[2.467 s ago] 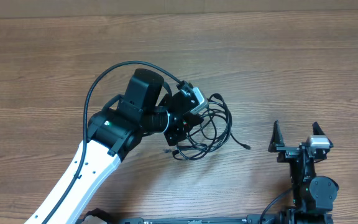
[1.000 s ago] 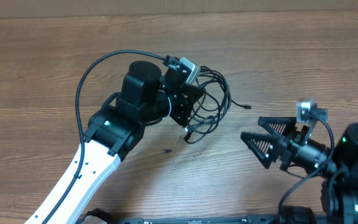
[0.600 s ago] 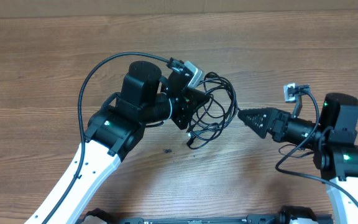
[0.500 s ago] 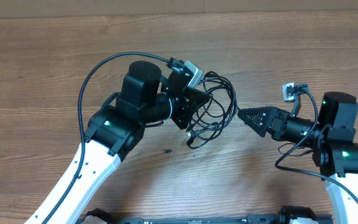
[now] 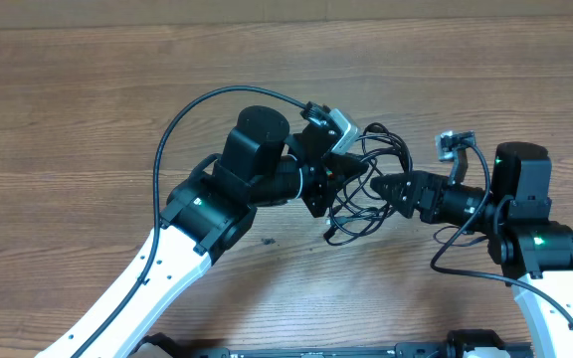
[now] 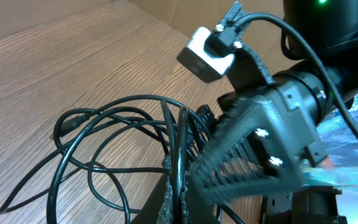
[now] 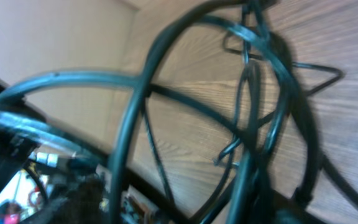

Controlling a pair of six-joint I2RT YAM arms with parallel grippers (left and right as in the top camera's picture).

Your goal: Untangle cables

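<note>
Cables (image 5: 371, 199): thin black cords in a loose knot of overlapping loops. They sit mid-table, slightly right of centre, between the two grippers.

Left gripper (image 5: 328, 191): jaws closed tight, with several strands pinched between them in the left wrist view.

Right gripper (image 5: 384, 186): tips sit in among the loops from the right. Jaws partly open and closing; any hold: cannot tell, since the right wrist view is blurred.

Table (image 5: 88, 99): bare wood left of the knot and beyond it. The far edge is well apart from the cords.
</note>
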